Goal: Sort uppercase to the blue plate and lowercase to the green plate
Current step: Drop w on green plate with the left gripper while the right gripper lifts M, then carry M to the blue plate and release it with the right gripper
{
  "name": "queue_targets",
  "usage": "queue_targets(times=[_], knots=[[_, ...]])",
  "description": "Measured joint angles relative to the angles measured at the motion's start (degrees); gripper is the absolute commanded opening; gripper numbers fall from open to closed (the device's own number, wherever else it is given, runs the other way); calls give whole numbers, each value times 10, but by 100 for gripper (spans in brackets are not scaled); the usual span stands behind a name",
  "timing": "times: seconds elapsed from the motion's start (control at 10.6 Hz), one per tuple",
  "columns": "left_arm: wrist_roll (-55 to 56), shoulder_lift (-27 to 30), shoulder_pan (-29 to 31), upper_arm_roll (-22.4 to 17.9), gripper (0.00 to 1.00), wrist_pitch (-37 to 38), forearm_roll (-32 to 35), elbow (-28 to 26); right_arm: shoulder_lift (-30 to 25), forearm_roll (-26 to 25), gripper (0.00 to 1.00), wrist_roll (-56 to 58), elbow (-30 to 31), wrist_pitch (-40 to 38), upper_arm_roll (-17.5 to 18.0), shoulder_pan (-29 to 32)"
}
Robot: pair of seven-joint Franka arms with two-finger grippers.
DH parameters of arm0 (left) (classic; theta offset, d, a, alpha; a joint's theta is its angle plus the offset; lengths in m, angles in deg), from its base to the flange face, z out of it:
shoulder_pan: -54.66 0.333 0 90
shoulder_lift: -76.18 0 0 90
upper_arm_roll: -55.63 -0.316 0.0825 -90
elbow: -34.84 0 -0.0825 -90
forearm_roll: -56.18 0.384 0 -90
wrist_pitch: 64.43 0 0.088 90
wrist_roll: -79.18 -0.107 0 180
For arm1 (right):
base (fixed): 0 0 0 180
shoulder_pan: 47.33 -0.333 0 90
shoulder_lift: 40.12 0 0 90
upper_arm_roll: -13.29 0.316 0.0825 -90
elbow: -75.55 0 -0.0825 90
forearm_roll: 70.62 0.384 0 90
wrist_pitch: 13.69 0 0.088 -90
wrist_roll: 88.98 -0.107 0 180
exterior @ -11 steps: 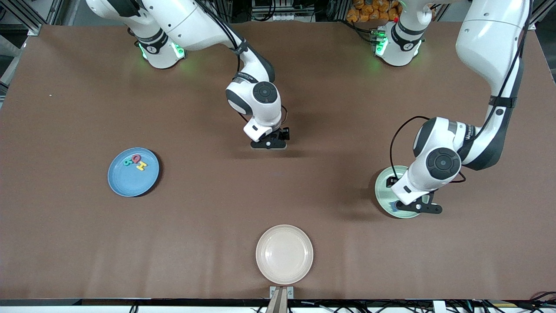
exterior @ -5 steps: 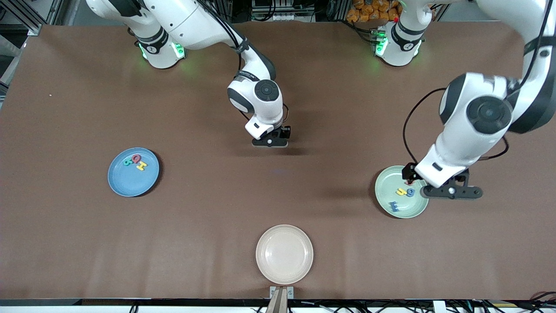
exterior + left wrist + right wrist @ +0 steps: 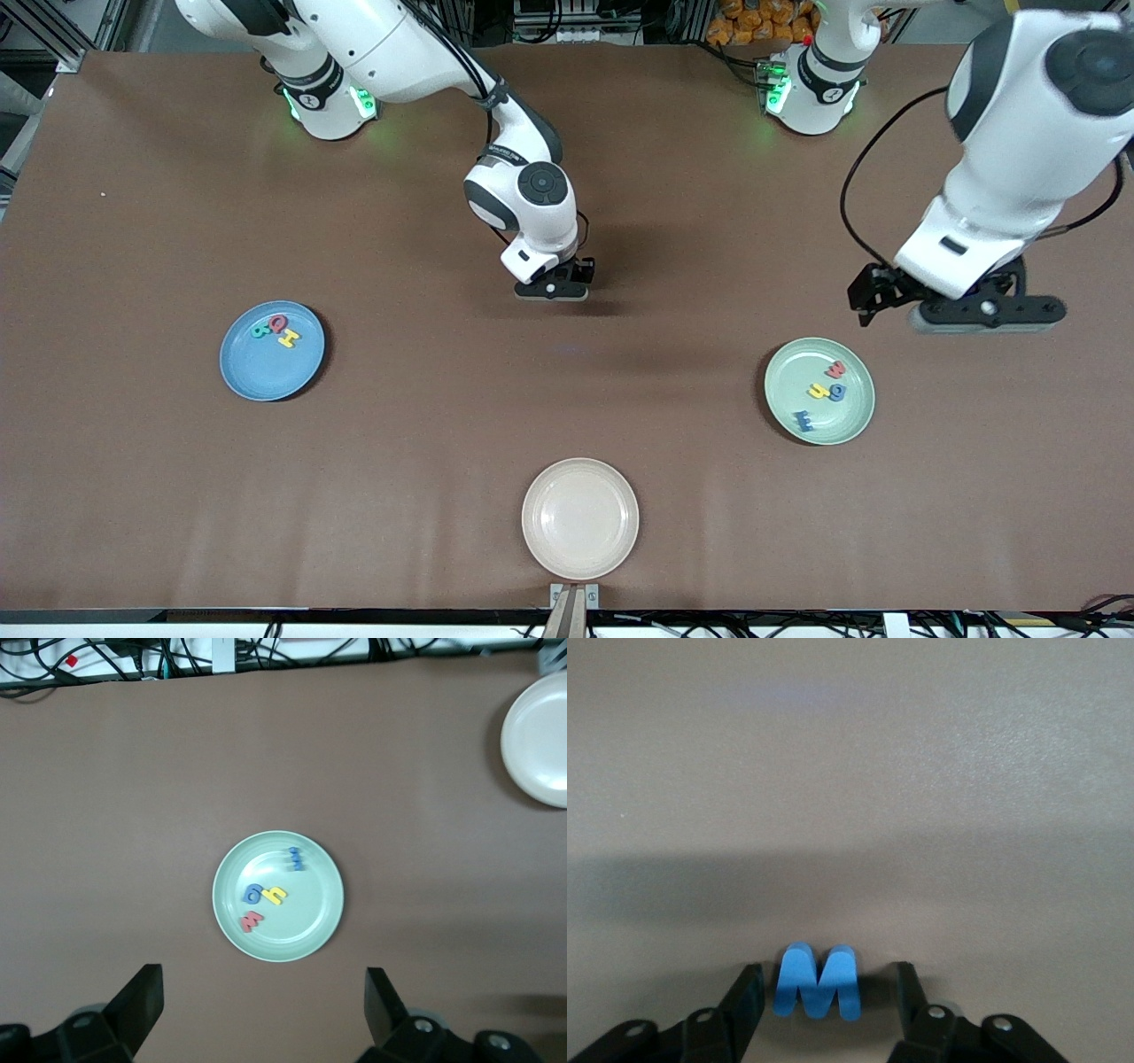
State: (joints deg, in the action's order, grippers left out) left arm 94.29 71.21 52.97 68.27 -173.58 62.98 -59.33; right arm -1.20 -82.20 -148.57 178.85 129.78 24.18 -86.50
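The blue W [image 3: 818,981] lies on the table between the open fingers of my right gripper [image 3: 827,978], with a gap on each side. In the front view that gripper [image 3: 551,291] is low over the table's middle and hides the W. The blue plate [image 3: 266,377] holds the teal R [image 3: 260,330], red Q [image 3: 278,323] and yellow H [image 3: 288,338]. The green plate [image 3: 855,416] holds the red w [image 3: 835,368], yellow h [image 3: 818,390], blue g [image 3: 836,392] and dark blue E piece [image 3: 804,420]. My left gripper [image 3: 979,312] is open, empty and raised beside the green plate [image 3: 306,926].
A bare beige plate [image 3: 580,518] sits near the table's front edge, nearest the front camera; it also shows in the left wrist view [image 3: 540,740]. Cables run along the table's edge.
My left gripper has risen off the green plate and drawn back toward its base, uncovering the four letters there, the red w among them. The right gripper has barely moved.
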Motion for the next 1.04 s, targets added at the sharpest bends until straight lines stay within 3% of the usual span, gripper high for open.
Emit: queue_targets(times=[0.38, 0.85, 1.04], knots=[[-1, 35, -17, -62, 100, 71, -39, 21, -1, 0, 52, -2, 0, 0, 0, 0], [-1, 36, -28, -98, 100, 135, -74, 61, -3, 0, 36, -2, 0, -3, -1, 0], [-1, 36, -28, -102, 100, 152, -76, 68, -3, 0, 35, -2, 0, -2, -1, 0]])
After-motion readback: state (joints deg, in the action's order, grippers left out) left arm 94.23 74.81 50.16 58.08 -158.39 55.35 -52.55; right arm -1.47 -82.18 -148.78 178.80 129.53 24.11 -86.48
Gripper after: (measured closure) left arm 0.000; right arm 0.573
